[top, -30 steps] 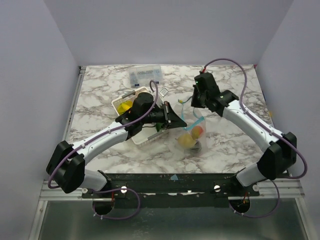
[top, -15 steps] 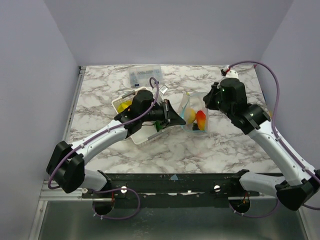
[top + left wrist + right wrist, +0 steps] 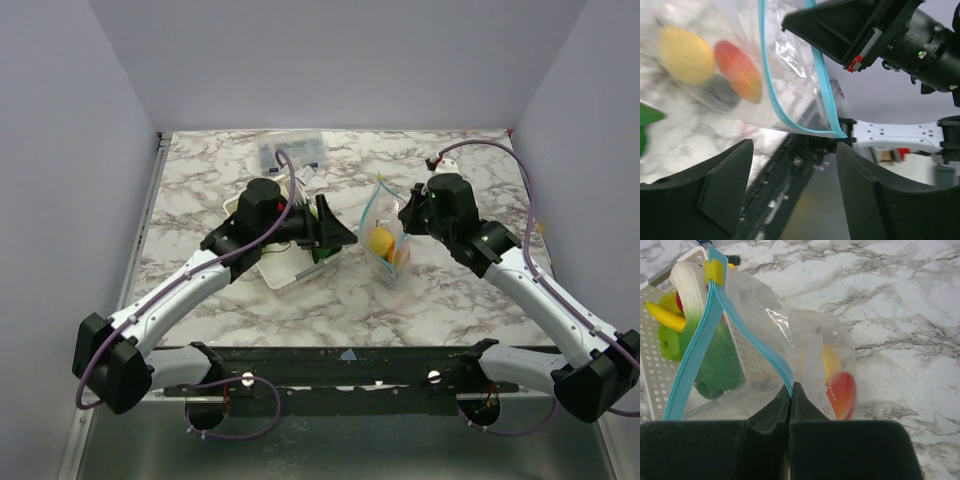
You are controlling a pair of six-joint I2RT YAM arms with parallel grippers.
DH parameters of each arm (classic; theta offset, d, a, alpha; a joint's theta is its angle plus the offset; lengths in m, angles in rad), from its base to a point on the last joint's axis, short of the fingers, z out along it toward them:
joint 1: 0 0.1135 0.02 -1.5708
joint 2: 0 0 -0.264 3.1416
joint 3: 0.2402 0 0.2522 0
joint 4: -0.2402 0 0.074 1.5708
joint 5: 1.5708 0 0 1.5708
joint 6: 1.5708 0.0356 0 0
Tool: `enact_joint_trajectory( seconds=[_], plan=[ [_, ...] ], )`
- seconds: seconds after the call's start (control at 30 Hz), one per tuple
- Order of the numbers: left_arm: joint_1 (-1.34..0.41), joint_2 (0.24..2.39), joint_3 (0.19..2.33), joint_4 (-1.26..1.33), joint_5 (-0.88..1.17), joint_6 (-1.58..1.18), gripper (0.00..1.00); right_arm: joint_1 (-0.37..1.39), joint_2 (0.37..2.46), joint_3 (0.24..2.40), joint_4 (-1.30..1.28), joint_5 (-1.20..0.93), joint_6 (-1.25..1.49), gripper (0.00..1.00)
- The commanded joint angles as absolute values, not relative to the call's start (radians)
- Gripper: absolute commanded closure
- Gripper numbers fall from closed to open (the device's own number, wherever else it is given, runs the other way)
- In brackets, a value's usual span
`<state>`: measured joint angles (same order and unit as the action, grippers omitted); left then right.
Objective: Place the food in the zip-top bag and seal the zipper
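The zip-top bag (image 3: pixel 386 246) hangs over the table's middle, with a yellow lemon (image 3: pixel 685 55) and a red-orange piece (image 3: pixel 740 70) inside. My right gripper (image 3: pixel 791 388) is shut on the blue zipper (image 3: pixel 776 365) partway along the right side of the mouth; in the top view the right gripper (image 3: pixel 404 222) stands at the bag's right. A yellow slider (image 3: pixel 715 271) sits at the zipper's far end. My left gripper (image 3: pixel 343 235) stands open just left of the bag, touching nothing, with its jaws wide in the left wrist view (image 3: pixel 795 170). More food lies in the tray: a green piece (image 3: pixel 715 360) and a banana (image 3: pixel 662 315).
The white perforated tray (image 3: pixel 280 272) sits under my left wrist, left of the bag. A rigid clear box with blue labels (image 3: pixel 290 150) stands at the back. Marble tabletop stretches to the right and front of the bag.
My left gripper has opened and let go of the bag's mouth, drawing back slightly left. The right gripper, still shut on the zipper, has carried the bag a little left and toward the middle.
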<state>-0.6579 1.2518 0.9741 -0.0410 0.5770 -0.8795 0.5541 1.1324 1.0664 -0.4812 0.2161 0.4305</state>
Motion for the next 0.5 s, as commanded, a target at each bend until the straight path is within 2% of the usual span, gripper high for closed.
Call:
enact_joint_trajectory(
  seconds=[0.0, 0.13, 0.27, 0.37, 0.47],
  plan=[
    [-0.56, 1.114, 0.986, -0.213, 0.491, -0.669, 0.29, 0.547, 1.122, 1.053, -0.422, 0.175, 0.412, 0.99],
    [-0.476, 1.047, 0.936, -0.298, 0.345, -0.654, 0.26, 0.547, 1.087, 1.03, -0.401, 0.161, 0.42, 0.99],
    [-0.417, 1.07, 0.926, -0.409, 0.148, -0.7, 0.29, 0.548, 1.07, 1.039, -0.409, 0.179, 0.411, 0.99],
    [-0.375, 1.137, 0.921, -0.42, 0.141, -0.753, 0.35, 0.547, 1.061, 1.034, -0.407, 0.187, 0.409, 0.99],
    [-0.334, 1.202, 0.874, -0.323, 0.193, -0.846, 0.49, 0.546, 1.059, 1.024, -0.393, 0.192, 0.403, 0.99]
  ],
)
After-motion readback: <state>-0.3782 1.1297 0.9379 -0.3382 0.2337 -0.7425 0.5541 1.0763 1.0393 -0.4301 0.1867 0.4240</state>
